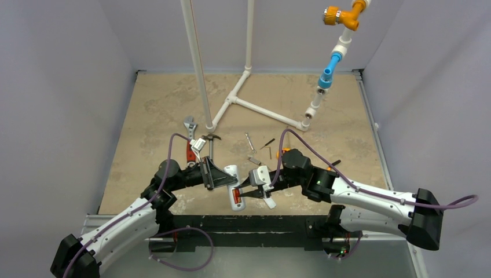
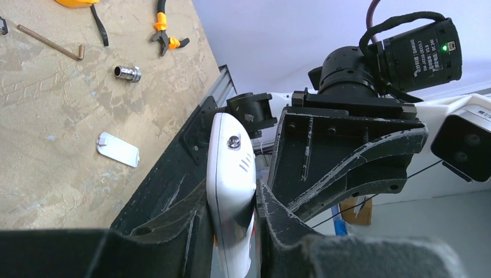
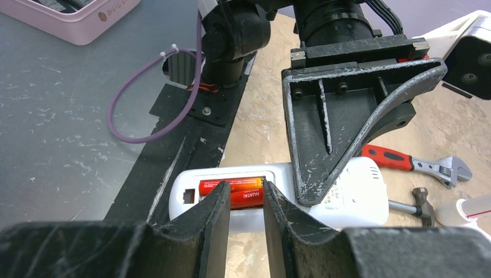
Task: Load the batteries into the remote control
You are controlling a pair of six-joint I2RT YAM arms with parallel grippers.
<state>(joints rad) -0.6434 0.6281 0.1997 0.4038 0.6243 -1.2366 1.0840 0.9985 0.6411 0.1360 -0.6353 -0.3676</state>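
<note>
The white remote control (image 3: 353, 194) is held in the air, back up, well above the table's near edge. My left gripper (image 2: 231, 209) is shut on its sides, and its finger (image 3: 341, 121) crosses the remote beside the battery recess. Two orange-red batteries (image 3: 231, 186) lie side by side in the open recess. My right gripper (image 3: 241, 200) is over the recess with its jaws parted. Its tips straddle part of the nearer battery (image 3: 248, 197), and whether they touch it is hidden. From above, the remote (image 1: 231, 174) sits between the left gripper (image 1: 223, 176) and the right gripper (image 1: 250, 191).
A small white battery cover (image 2: 118, 149) lies on the table near the edge. A socket (image 2: 127, 72), hex key (image 2: 52, 46) and pliers (image 2: 165, 32) lie farther off. A red-handled wrench (image 3: 414, 165) and hammer (image 3: 420, 202) lie behind the remote. A white pipe frame (image 1: 243, 98) stands at the back.
</note>
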